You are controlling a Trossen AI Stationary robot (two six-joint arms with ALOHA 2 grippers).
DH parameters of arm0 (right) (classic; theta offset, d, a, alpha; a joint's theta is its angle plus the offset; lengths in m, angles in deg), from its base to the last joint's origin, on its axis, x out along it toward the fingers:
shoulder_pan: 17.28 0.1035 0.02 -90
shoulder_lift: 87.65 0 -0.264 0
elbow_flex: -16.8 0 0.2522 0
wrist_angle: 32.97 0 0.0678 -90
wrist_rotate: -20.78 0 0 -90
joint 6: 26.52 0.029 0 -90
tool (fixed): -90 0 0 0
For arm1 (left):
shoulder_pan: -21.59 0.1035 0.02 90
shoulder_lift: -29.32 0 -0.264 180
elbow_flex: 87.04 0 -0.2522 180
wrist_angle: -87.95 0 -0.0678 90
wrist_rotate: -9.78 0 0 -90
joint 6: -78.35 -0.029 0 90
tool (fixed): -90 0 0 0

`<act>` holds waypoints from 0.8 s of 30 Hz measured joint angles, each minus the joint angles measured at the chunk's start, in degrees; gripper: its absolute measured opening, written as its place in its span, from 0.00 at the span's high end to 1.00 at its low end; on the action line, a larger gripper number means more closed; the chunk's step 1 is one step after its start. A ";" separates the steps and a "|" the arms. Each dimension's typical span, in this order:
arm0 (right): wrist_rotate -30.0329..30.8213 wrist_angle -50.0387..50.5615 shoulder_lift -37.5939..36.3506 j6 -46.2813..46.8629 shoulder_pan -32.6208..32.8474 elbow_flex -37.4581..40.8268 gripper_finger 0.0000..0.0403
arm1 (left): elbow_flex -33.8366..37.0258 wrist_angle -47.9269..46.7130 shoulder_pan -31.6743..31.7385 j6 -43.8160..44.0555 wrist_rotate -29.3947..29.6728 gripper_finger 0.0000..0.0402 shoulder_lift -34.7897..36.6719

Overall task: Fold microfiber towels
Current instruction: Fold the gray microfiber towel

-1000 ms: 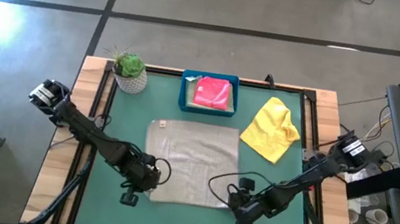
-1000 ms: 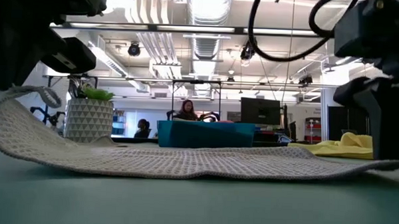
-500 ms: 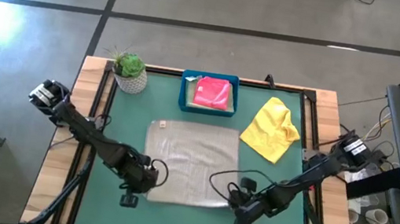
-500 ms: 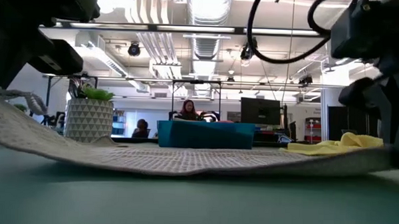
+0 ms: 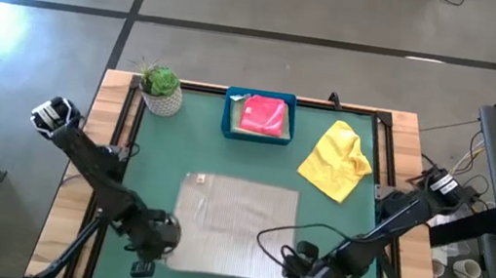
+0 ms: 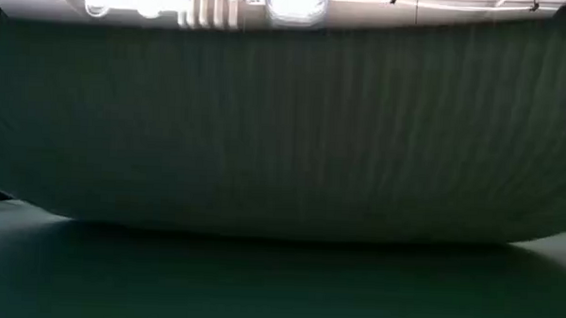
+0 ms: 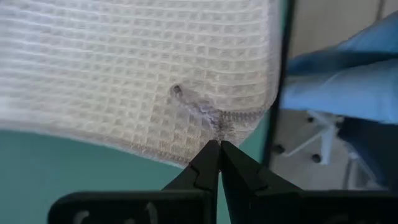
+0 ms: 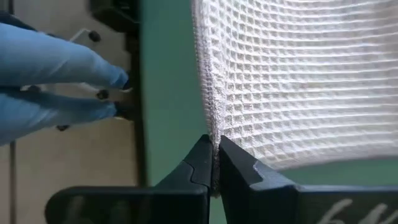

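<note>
Grey towel [image 5: 235, 226] unfolded; left tool [image 7: 218, 144] and right tool [image 8: 216, 144] each clamped on a near corner, lifted. Yellow towel [image 5: 337, 159] crumpled. First fold only starting.

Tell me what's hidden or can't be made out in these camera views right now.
- Low view: the lifted grey towel fills the picture, hiding both arms and the table's contents.
- High view: the right gripper and left gripper are too small to show their grip on the towel corners.
- High view: in the blue tray, whatever lies under the pink towel is covered.
- Wrist views: blue shapes at the edges are blurred.
</note>
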 joint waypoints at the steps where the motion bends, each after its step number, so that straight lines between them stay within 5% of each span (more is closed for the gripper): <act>1: -0.01 1.14 0.00 0.39 0.47 -1.34 0.98 | -0.39 0.11 -1.09 1.74 0.87 1.00 0.48; 7: 2.26 12.22 0.10 -0.15 1.54 -7.79 0.98 | -2.90 0.45 -4.71 5.51 10.63 1.00 2.04; 15: 9.63 20.83 0.17 -1.20 -4.04 -5.87 0.98 | -0.65 -8.40 -2.45 14.01 28.89 1.00 0.95; 24: 10.61 20.85 0.28 3.80 -12.68 -0.95 0.98 | -0.43 -16.49 2.80 21.89 31.27 1.00 -3.38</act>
